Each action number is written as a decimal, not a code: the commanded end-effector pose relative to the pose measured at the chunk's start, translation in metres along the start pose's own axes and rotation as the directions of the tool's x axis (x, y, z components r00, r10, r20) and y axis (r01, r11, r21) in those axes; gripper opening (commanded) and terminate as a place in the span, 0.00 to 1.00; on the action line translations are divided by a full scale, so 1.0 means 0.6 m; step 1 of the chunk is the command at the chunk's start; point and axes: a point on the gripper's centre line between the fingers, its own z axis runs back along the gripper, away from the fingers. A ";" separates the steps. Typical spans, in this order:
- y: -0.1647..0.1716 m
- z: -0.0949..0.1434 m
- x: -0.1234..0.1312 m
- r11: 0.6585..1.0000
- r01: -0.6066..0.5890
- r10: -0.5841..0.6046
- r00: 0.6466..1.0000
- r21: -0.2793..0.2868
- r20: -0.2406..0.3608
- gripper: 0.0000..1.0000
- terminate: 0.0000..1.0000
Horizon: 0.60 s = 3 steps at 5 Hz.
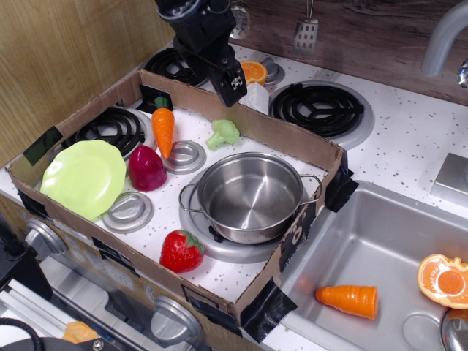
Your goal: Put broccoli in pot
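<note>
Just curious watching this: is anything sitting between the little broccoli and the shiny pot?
No. In the observation.image view, only bare white stovetop separates the broccoli from the pot; a silver disc lies off to the side.

A: Item one, tray contents?
B: Cardboard tray [292,142] on the stove surface [409,139]. Inside: pot [250,196], upright on a grey burner disc; broccoli [223,134] on the white floor just behind the pot, apart from it; carrot [163,129] lying left of the broccoli; dark red fruit [146,168]; lime plate [82,178] at the left wall; strawberry [181,251] in front of the pot.

A: Item two, the arm?
B: Black gripper [232,77] above the tray's back wall, clear of the broccoli. The jaws stand apart.

A: Item three, sink?
B: Orange cone [347,300] in the basin.
</note>
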 end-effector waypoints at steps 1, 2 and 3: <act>0.016 -0.031 -0.003 0.999 -0.053 0.052 0.998 0.009 0.046 1.00 0.00; 0.021 -0.045 0.006 0.986 -0.163 0.163 0.986 0.022 0.019 1.00 0.00; 0.021 -0.063 0.012 0.973 -0.229 0.230 0.973 0.027 -0.037 1.00 0.00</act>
